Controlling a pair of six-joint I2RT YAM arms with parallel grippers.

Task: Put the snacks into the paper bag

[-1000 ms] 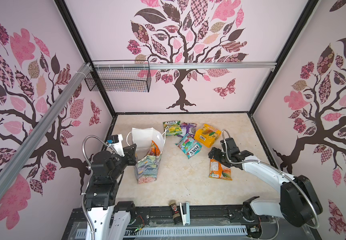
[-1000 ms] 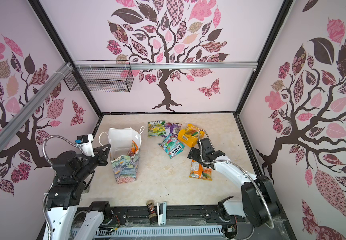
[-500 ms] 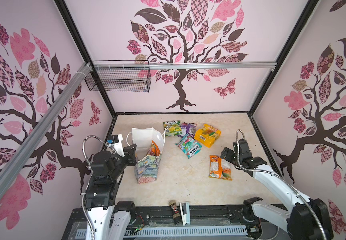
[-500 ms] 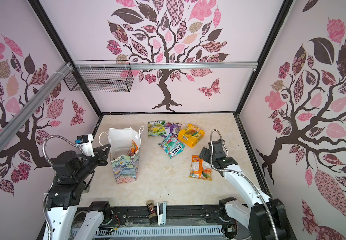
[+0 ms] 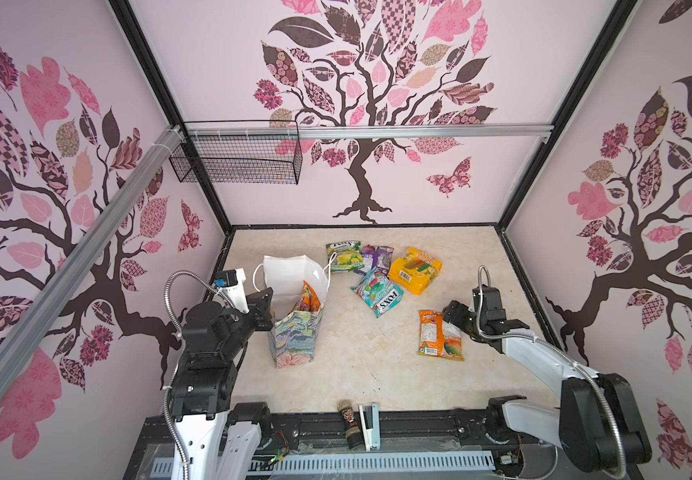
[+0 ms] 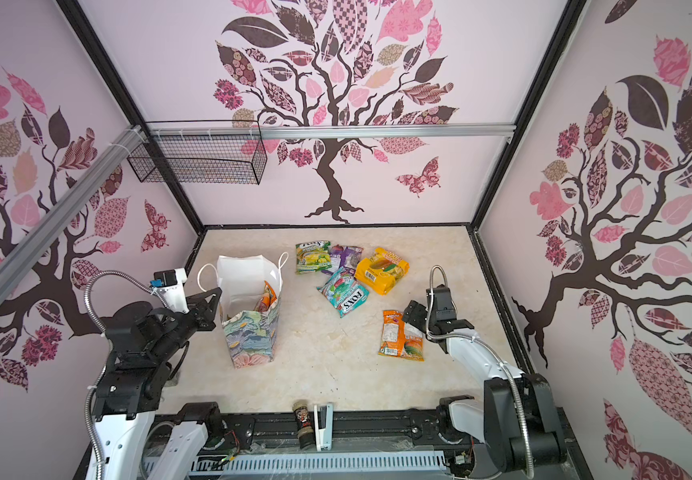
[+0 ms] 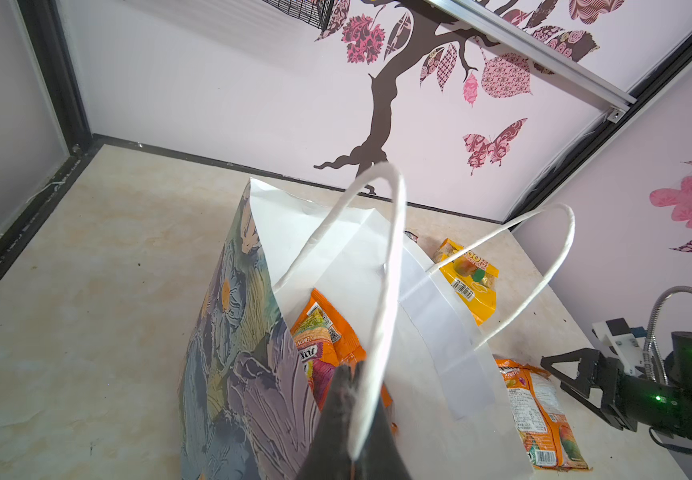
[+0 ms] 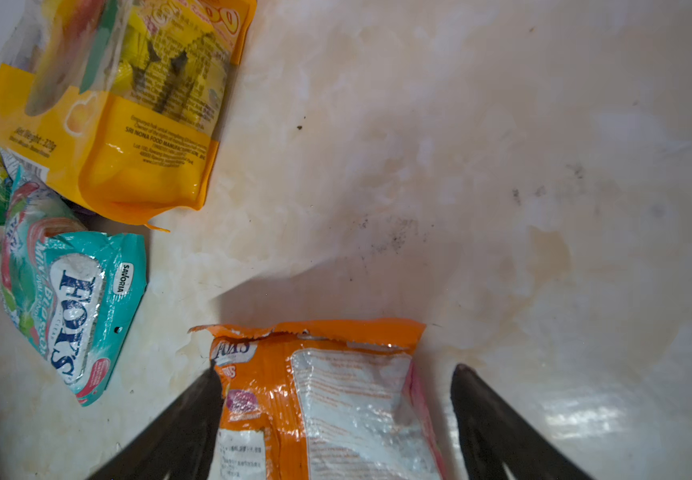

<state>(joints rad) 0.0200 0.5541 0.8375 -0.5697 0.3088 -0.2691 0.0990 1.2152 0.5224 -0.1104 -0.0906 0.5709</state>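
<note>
The paper bag [image 5: 294, 336] [image 6: 248, 336] stands upright at the left, floral outside and white inside. Orange snacks [image 7: 323, 345] stick up inside it. My left gripper [image 7: 350, 368] [image 5: 267, 297] is shut on the bag's white cord handle [image 7: 390, 257]. An orange packet [image 5: 439, 334] [image 8: 327, 407] lies flat at the right. My right gripper [image 8: 336, 370] [image 5: 452, 316] is open and straddles its far end, one finger against its edge. Teal [image 5: 377, 293], yellow [image 5: 415, 270], purple [image 5: 375, 257] and green-yellow [image 5: 343, 255] packets lie grouped behind.
A small dark spice jar [image 5: 346, 422] and a white stapler [image 5: 369, 426] sit at the front edge. A black wire basket [image 5: 236, 156] hangs on the back rail at the left. Patterned walls close in three sides.
My right gripper has drawn back to the right from the orange packet's far left corner and now straddles its far end, jaws slightly narrower. The left arm and the bag have not moved.
</note>
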